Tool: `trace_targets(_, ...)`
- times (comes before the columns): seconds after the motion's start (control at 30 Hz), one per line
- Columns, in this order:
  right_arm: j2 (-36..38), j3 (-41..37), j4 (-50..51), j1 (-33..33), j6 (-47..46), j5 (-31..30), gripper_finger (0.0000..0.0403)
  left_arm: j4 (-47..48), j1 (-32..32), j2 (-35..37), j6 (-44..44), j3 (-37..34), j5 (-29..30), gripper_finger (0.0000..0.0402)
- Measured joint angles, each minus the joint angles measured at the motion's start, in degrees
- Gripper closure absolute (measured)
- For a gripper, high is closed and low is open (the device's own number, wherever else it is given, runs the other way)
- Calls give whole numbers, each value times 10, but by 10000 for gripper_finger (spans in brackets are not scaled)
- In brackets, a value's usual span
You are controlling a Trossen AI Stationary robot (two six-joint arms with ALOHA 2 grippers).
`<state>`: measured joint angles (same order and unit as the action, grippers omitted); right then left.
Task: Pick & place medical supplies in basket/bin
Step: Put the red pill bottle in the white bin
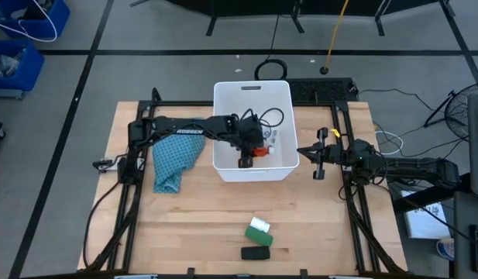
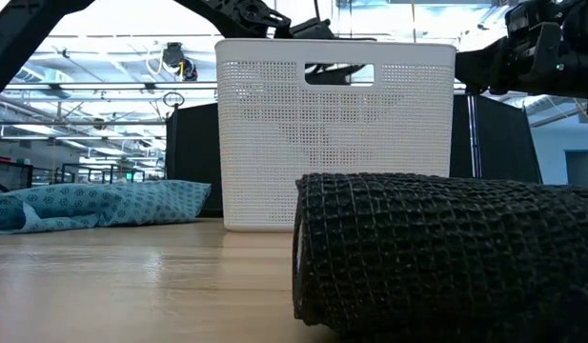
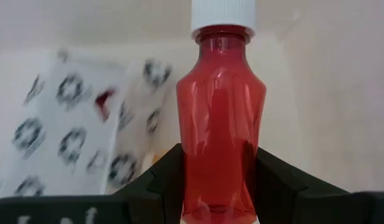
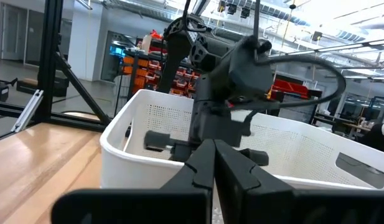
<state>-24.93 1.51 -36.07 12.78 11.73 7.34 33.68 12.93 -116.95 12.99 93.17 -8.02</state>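
My left gripper (image 1: 246, 157) reaches into the white tub (image 1: 223, 93) and is shut on the red white-capped bottle (image 3: 220, 118), seen as a red patch (image 1: 259, 152) in the high view. The white dark-dotted packet (image 3: 73, 143) lies in the tub behind the bottle. The white roll (image 1: 260, 224) rests against the green block (image 1: 258, 235) near the table's near edge, with the black oblong bar (image 1: 256, 253) just nearer. My right gripper (image 1: 317, 157) waits shut to the right of the tub. A bit of the small orange bottle shows behind the red bottle. My left gripper pinches the red bottle by its lower body (image 3: 216, 180), one finger (image 3: 163, 180) on each side. The white cap (image 3: 223, 14) points away from the wrist. Whether the bottle's base rests on the tub floor cannot be told.
The teal patterned cloth (image 1: 175, 159) lies left of the tub under the left arm. In the low view the black bar (image 2: 446, 257) fills the near foreground in front of the tub's perforated wall (image 2: 274, 143). Bare wood lies between the tub and the near items.
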Motion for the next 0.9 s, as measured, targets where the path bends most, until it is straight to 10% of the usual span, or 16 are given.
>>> trace_targets(0.9, -1, 0, 6, 0, 0, -3, 403, 41, 7, -38, 68, -1, -31, 252)
